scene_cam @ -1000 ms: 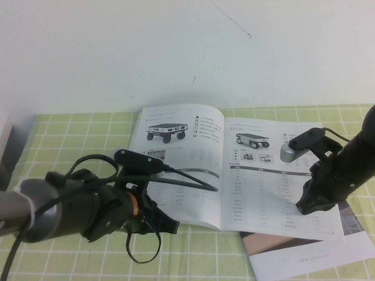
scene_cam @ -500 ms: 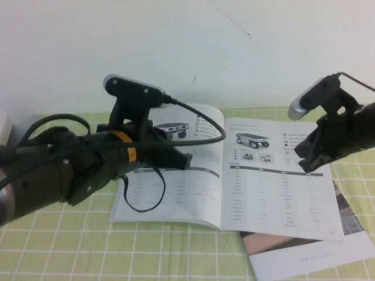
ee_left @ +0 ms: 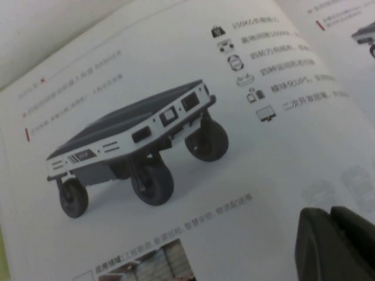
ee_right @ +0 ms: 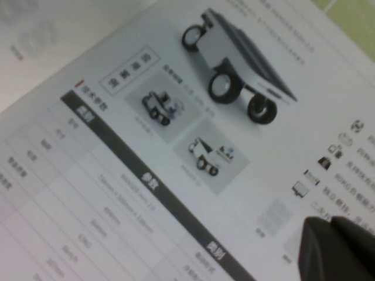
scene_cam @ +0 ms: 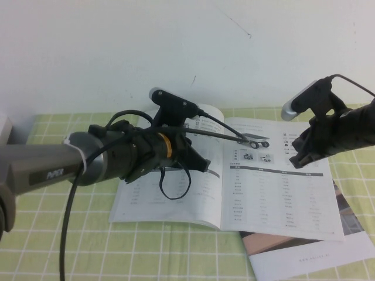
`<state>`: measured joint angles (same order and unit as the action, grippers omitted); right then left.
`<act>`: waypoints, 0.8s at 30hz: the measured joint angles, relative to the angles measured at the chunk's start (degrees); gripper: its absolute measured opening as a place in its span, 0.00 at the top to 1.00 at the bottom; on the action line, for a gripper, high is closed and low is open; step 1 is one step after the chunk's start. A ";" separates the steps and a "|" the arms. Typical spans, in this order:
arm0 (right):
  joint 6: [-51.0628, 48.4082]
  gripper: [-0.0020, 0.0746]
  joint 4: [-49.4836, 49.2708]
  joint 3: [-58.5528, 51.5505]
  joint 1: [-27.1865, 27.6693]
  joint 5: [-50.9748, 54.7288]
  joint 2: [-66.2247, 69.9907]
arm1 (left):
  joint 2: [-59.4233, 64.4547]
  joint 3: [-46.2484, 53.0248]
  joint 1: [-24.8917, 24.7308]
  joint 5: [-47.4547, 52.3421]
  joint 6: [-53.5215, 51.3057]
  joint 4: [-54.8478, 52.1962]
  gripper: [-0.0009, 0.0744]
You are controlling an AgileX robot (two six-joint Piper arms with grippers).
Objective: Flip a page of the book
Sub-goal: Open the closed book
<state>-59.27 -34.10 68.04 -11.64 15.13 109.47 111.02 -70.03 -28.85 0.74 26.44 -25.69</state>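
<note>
The book lies open and flat on the green checked cloth. Its left page and right page carry grey tables and photos of wheeled vehicles. My left gripper hovers over the left page near the spine, shut and empty. In the left wrist view its fingertips are pressed together above the page, next to the vehicle photo. My right gripper hovers over the upper right of the right page, shut and empty. In the right wrist view it sits above the printed icons.
A second booklet sticks out from under the book at the front right. The green checked cloth covers the table. A white wall stands close behind. A pale object is at the left edge.
My left arm has risen from the table's front and swung right, over the left page. My right gripper has lifted off the right page to hover over its upper right.
</note>
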 joint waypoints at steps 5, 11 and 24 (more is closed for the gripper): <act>0.00 0.98 -0.88 0.00 0.00 0.00 3.09 | 2.84 -0.80 0.00 1.72 0.01 0.29 0.99; 0.00 0.98 -1.64 0.00 0.00 0.00 4.27 | 4.38 -0.80 0.00 4.47 0.37 1.86 0.99; 0.78 0.98 -3.02 0.04 0.00 5.83 4.63 | 2.90 4.96 -1.96 4.33 1.34 7.24 0.99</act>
<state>-58.49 -37.13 68.08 -11.64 20.96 114.10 113.92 -65.07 -30.81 5.07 27.78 -18.45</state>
